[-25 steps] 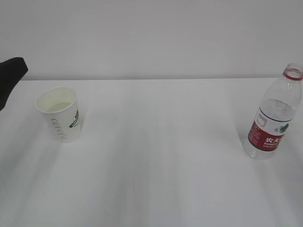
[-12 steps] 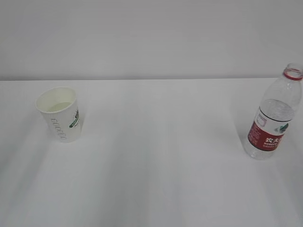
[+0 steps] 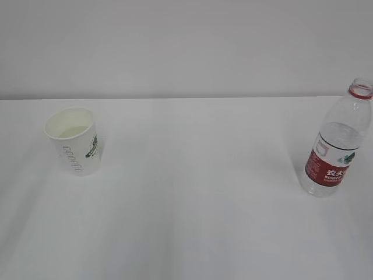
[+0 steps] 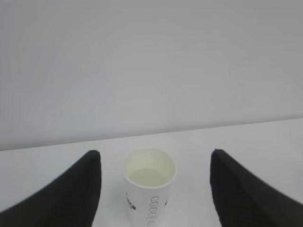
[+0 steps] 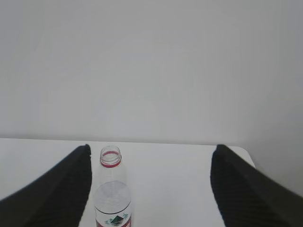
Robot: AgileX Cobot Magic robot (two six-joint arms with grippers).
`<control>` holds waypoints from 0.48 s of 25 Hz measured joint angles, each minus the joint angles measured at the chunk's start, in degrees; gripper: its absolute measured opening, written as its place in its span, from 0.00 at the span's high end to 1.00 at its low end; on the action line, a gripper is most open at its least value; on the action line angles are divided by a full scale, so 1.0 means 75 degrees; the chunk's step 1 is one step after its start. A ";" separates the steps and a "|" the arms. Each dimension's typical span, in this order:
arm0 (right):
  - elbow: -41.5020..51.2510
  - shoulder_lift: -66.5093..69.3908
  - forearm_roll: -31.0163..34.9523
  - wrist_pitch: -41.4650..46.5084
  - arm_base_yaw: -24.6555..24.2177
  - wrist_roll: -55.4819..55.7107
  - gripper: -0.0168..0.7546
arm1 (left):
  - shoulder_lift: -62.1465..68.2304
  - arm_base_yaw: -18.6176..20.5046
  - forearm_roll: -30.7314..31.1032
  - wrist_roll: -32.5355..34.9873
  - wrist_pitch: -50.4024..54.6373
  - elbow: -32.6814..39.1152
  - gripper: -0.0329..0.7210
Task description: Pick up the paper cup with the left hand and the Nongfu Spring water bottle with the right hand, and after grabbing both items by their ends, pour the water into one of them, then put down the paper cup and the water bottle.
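The paper cup stands upright at the left of the table, a pale pool of water in its bottom. At the right stands the Nongfu Spring water bottle, uncapped, with a red neck ring. Neither hand shows in the exterior view. In the left wrist view my left gripper is open, and the cup sits between its black fingers without touching them. In the right wrist view my right gripper is open; the bottle stands close to its left finger, apart from it.
The white table runs back to a plain pale wall. Its far right corner shows in the right wrist view. Nothing else stands between cup and bottle.
A black part of the left arm at the exterior view's left edge has drawn out of sight. Cup and bottle have not moved.
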 joint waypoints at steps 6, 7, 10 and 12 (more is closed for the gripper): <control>-0.0016 -0.0739 0.0000 0.0752 0.0000 0.0000 0.21 | -0.0640 0.0000 -0.0014 -0.0005 0.1252 -0.0164 0.28; -0.0016 -0.0885 0.0000 0.0895 0.0000 0.0000 0.21 | -0.0752 0.0000 -0.0014 -0.0005 0.1557 -0.0251 0.29; -0.0016 -0.1197 0.0000 0.1290 0.0000 0.0000 0.21 | -0.1026 0.0000 -0.0029 -0.0005 0.2709 -0.0594 0.30; -0.0030 -0.1369 0.0000 0.1592 0.0000 0.0000 0.21 | -0.1158 0.0000 -0.0029 -0.0005 0.3572 -0.0885 0.30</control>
